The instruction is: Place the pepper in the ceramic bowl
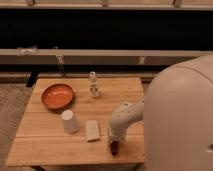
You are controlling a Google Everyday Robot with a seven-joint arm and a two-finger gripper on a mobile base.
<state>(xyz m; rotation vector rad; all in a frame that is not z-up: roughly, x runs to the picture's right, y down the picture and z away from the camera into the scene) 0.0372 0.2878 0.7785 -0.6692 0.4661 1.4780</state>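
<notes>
I've got the gripper (114, 142) down low at the front right of the wooden table (50, 145), hanging off the end of the pale arm (126, 116) that curls in from the robot's big white body (180, 120) on the right; it sits right over the pepper (114, 148), and how wide the claw stands, or whether it has hold of anything, I cannot tell from here; the pepper shows as a small dark red shape poking out just below the gripper, close to the table's front edge; its long axis looks to run roughly up and down the view, front edge to back, though which end is the tip I can't make out; the ceramic bowl (57, 96) sits well apart at the back left of the table, orange-red, upright; between them, an upturned white cup (70, 121) and just right of it a pale rectangular block (92, 130), lying flat with its length running front to back; a small bottle (93, 85) stands near the back middle.
</notes>
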